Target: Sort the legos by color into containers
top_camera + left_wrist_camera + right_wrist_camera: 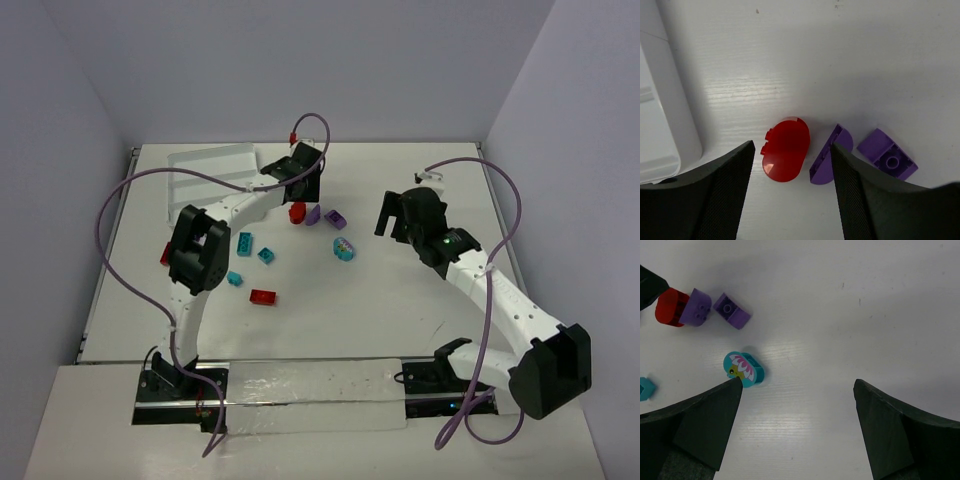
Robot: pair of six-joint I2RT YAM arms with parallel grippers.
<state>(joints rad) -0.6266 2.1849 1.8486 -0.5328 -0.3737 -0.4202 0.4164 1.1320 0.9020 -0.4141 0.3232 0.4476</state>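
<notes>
My left gripper (298, 192) is open, low over the table, its fingers either side of a red rounded brick (785, 149). A purple half-round brick (830, 157) is below the right finger, and a purple studded brick (888, 154) lies just beyond. The white ribbed tray (210, 168) is at the back left, and its corner shows in the left wrist view (660, 125). My right gripper (392, 215) is open and empty, above the table. A teal rounded piece with a flower print (744, 369) lies by its left fingertip. Teal bricks (244, 243) and a red brick (263, 296) lie nearer the left arm.
A long clear strip with black clamps (310, 395) runs along the near edge between the arm bases. Purple cables loop over both arms. Another red brick (165, 254) is half hidden behind the left arm's elbow. Walls close in the table on three sides.
</notes>
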